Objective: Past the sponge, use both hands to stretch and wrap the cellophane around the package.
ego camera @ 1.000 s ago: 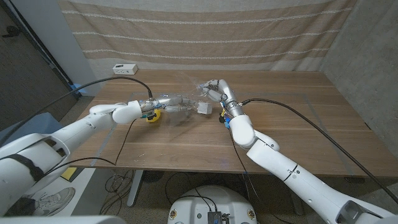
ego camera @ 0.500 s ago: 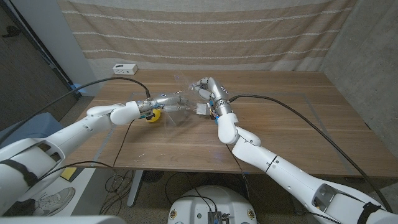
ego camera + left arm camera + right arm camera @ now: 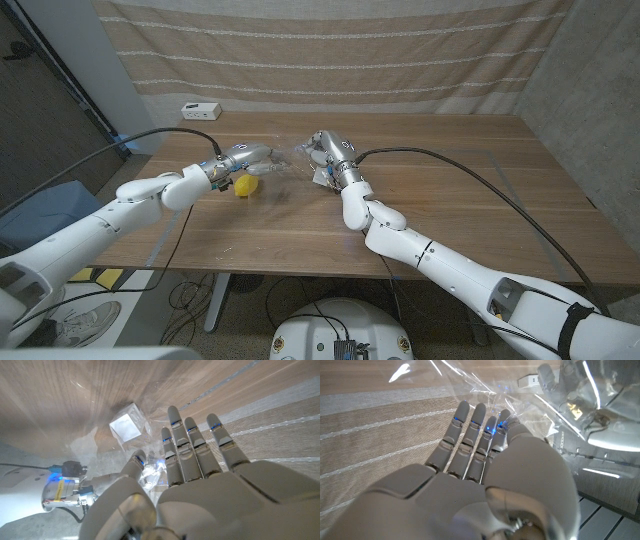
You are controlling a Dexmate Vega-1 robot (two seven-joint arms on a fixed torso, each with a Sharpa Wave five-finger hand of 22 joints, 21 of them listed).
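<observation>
the cellophane is a thin, clear, crinkled sheet stretched in the air between the two hands near the middle of the wooden desk, catching glints of light. the left hand reaches in from the left with its arm low over the desk, fingers extended and pinching one edge of the sheet; in the left wrist view the thumb and fingers close on the wrinkled film. the right hand is raised with its wrist bent, fingers pointing toward the left hand, grasping the other edge. the package is a small white box, seen through the film just beyond the left fingertips. a yellow sponge lies on the desk just under the left hand. a small white box sits at the far edge of the desk.
</observation>
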